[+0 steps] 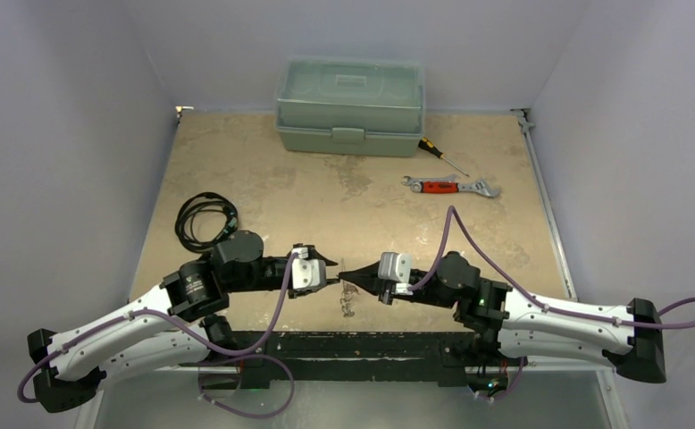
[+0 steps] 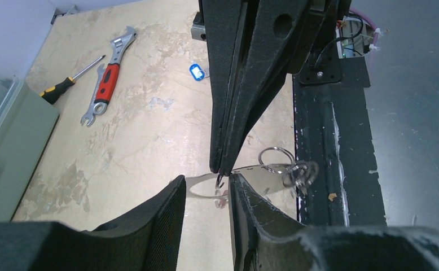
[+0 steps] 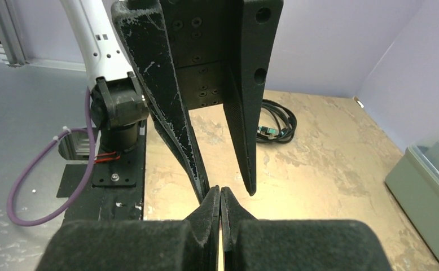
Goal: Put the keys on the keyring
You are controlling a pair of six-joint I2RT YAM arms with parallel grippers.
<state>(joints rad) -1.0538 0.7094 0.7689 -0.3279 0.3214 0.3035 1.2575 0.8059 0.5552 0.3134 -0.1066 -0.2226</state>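
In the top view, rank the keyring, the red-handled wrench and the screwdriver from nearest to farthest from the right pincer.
1. keyring, right at the tips of the right pincer.
2. red-handled wrench, farther back, to the right.
3. screwdriver, just beyond the wrench, by the toolbox.

keyring (image 2: 288, 168): thin, shiny silver metal wire
desk (image 2: 149, 130): matt, worn, mottled tan
wrench (image 2: 109, 76): bright metal, glossy red handle
end effector fingers (image 2: 149, 237): matt black, grainy

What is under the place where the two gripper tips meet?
The keyring with small keys, above the table. From above, the right gripper covers its top part.
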